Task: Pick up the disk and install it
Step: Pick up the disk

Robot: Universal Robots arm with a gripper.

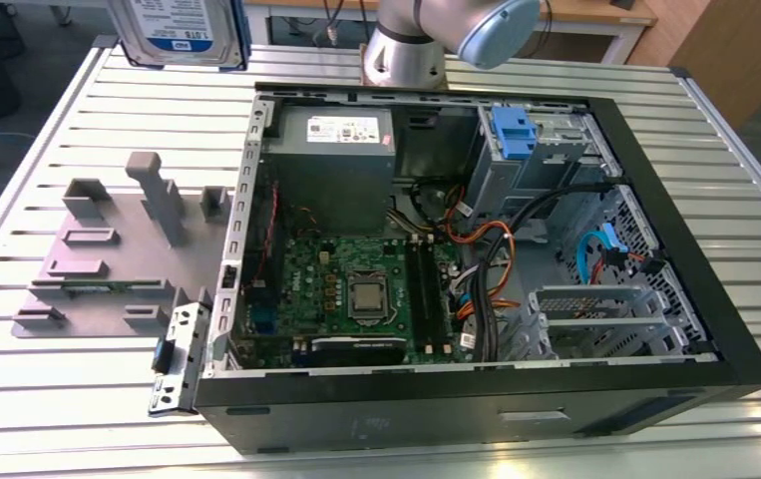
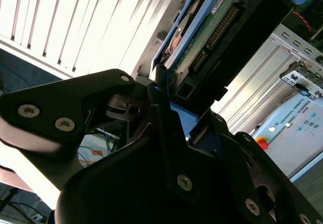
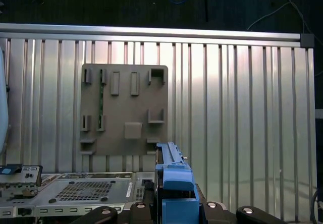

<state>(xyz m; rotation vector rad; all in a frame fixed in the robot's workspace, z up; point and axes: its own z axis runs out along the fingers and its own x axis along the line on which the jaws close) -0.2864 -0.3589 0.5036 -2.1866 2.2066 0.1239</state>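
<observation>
Silver, with a white-and-blue label, the disk (image 1: pixel 174 30) hung in the air over the far corner of the slatted aluminium counter (image 1: pixel 74 399) on the exterior view's left, clear of everything beneath it. The hand (image 2: pixel 174 115) was pinched on one end of it: in the second wrist view the dark fingers (image 2: pixel 113 105) clamped the drive's blue side bracket, and its green circuit-board underside ran away from them. In the first wrist view the drive showed edge-on, its long axis pointing straight out from the hand toward the counter, above the grey fixture plate (image 3: pixel 123 108).

From where I stood, what mattered was the gap. The open computer case (image 1: pixel 699 249) lay on its side, and its drive bay (image 1: pixel 547 150), a bare metal cage, sat in the case's near corner, toward the exterior view's right. The disk was well apart from that bay, outside the case wall, and not yet installed
</observation>
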